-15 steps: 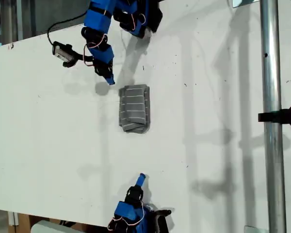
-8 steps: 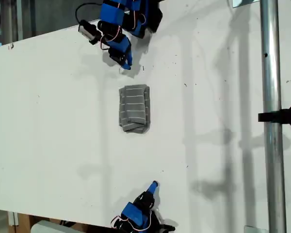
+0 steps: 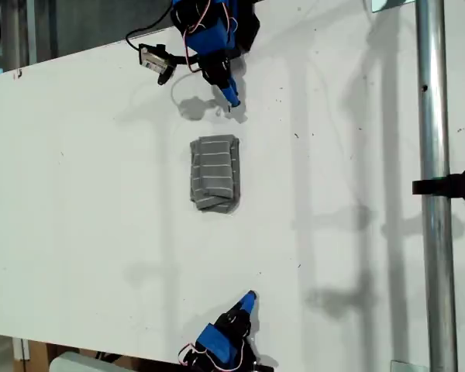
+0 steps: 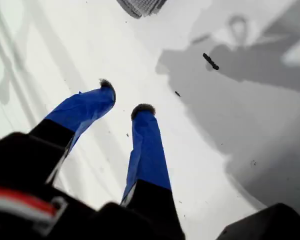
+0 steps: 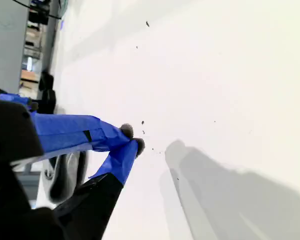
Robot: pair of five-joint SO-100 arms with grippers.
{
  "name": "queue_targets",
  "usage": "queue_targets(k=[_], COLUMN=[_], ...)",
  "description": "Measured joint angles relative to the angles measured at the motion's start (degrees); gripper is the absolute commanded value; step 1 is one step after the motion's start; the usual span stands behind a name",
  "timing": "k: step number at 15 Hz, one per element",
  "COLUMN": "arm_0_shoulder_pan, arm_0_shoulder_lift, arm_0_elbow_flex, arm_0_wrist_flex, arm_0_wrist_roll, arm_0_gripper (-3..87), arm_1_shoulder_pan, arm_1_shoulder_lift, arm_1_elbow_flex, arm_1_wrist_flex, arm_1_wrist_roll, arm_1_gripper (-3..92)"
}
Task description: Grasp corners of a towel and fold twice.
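Note:
The grey striped towel (image 3: 215, 172) lies folded into a narrow rectangle in the middle of the white table (image 3: 77, 194). Its corners are stacked in the layers, and the end toward the exterior view's bottom is slightly rumpled. My first gripper (image 3: 231, 98) hovers just beyond the towel's far end, near the exterior view's top. In the first wrist view it (image 4: 125, 97) is open and holds nothing, with only an edge of the towel (image 4: 140, 5) showing. My second gripper (image 3: 249, 297) sits at the exterior view's bottom edge, well away from the towel. In the second wrist view it (image 5: 133, 138) is shut and empty.
A vertical metal pole (image 3: 438, 194) with a black clamp (image 3: 449, 186) stands at the exterior view's right. The first arm's base and cables (image 3: 209, 23) sit at the table's top edge in that view. Small dark specks (image 4: 210, 61) dot the tabletop.
My first arm swung from the exterior view's left toward the right and back toward its base. My second gripper shifted right and lower in that view. The towel has not moved.

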Motion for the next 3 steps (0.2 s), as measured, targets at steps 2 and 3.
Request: queue_targets(k=[2,3], arm_0_shoulder_pan=[0.0,0.0], arm_0_shoulder_lift=[0.0,0.0], arm_0_elbow_flex=[0.0,0.0], arm_0_wrist_flex=[0.0,0.0], arm_0_wrist_roll=[0.0,0.0], arm_0_gripper=[-1.8,-1.8], arm_1_shoulder_pan=[-1.23,-1.23], arm_1_shoulder_lift=[0.0,0.0], arm_1_elbow_flex=[0.0,0.0], arm_1_wrist_flex=[0.0,0.0], arm_1_wrist_roll=[0.0,0.0], arm_1_gripper=[12.6,12.6])
